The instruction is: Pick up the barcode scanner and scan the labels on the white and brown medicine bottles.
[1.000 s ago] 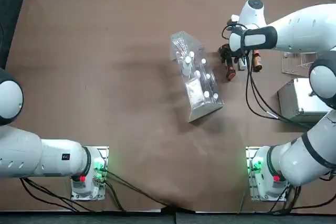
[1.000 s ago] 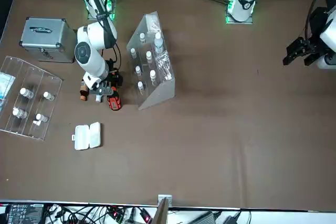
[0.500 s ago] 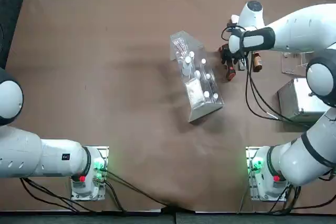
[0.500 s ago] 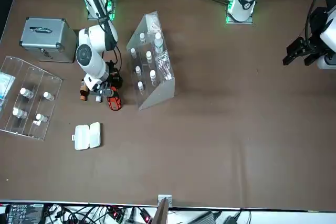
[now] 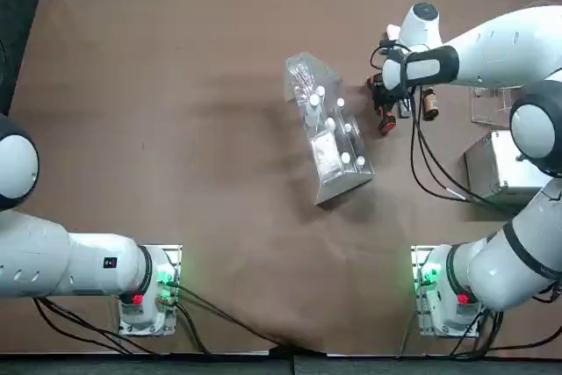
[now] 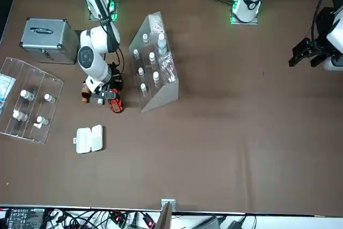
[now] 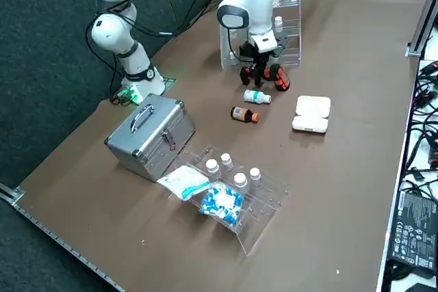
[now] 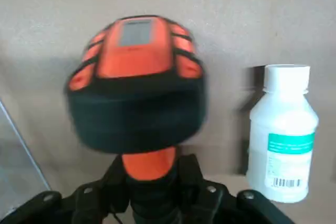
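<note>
You've got the right gripper around the scanner's handle, fingers still closing in from both sides, orange end raised. Change over the last second is small: in the front view the scanner and gripper slip a touch toward the bottles, and in the top view your elbow swings slightly inward. Reads as the grasp closing on the tool, so the pick is still under way and scanning is the step after; nothing shows that a label has been read. Whether the scanner touches the table, you can't tell. Next out is the white bottle (image 8: 282, 156), just beside the scanner, lying on its side, its barcode (image 8: 286, 183) showing to the wrist camera. It hasn't moved, so it's likely your first target: aim the scanner's reading end at that code and hold off enough not to roll the bottle. Past it is the brown bottle (image 7: 243, 114), also on its side, near the white one, also unmoved; its barcode can't be made out, so it may need a different angle. Farther off, the white pill box (image 7: 311, 122) lies open and the metal case (image 7: 147, 138) stands shut, both as they were. Watch the grip: the head is bulky above the handle and could twist if it bumps a bottle. Call it early, with both scans probably left.
</note>
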`<act>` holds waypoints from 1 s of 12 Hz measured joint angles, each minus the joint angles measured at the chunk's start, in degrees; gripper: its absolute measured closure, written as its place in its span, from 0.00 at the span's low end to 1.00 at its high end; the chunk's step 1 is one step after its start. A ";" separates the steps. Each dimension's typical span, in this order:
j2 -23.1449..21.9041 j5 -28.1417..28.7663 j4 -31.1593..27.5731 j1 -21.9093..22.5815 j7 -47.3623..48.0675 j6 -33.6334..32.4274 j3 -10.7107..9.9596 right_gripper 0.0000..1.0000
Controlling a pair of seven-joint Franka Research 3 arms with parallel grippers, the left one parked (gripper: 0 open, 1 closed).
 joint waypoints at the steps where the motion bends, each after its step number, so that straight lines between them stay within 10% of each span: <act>1: -0.31 0.00 0.01 -0.03 0.02 -0.60 -0.02 0.56; 12: -9.95 -0.29 0.76 -2.06 0.06 -15.22 -0.56 0.56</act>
